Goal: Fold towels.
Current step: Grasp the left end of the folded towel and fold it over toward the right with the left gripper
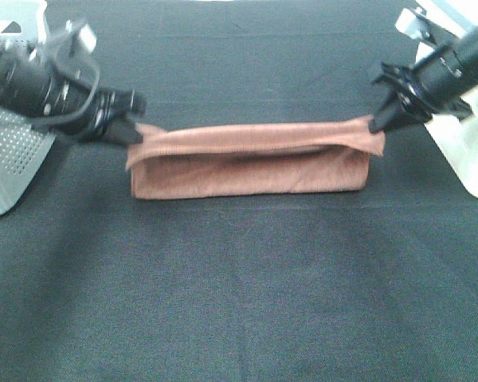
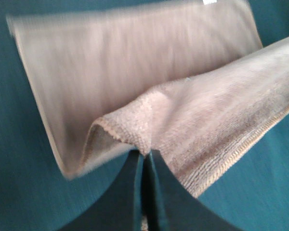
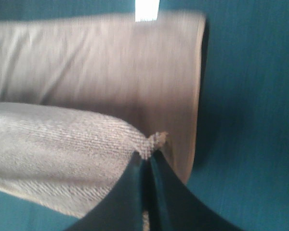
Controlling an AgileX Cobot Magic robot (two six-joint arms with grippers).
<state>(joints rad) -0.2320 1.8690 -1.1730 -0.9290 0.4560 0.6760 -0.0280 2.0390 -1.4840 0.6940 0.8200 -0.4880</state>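
Observation:
The reddish-brown towel (image 1: pixel 251 163) lies in a long band across the middle of the dark table, its upper layer lifted and folding over the lower layer. My left gripper (image 1: pixel 134 131) is shut on the towel's left corner, pinched between the fingers in the left wrist view (image 2: pixel 143 156). My right gripper (image 1: pixel 378 123) is shut on the right corner, pinched in the right wrist view (image 3: pixel 151 147). Both corners are held a little above the lower layer (image 2: pixel 111 67). A small white tag (image 3: pixel 147 9) shows on the lower layer's far edge.
A black cloth (image 1: pixel 239 302) covers the table. A perforated grey metal base (image 1: pixel 8 159) stands at the left edge and a white base (image 1: pixel 470 151) at the right edge, each close behind an arm.

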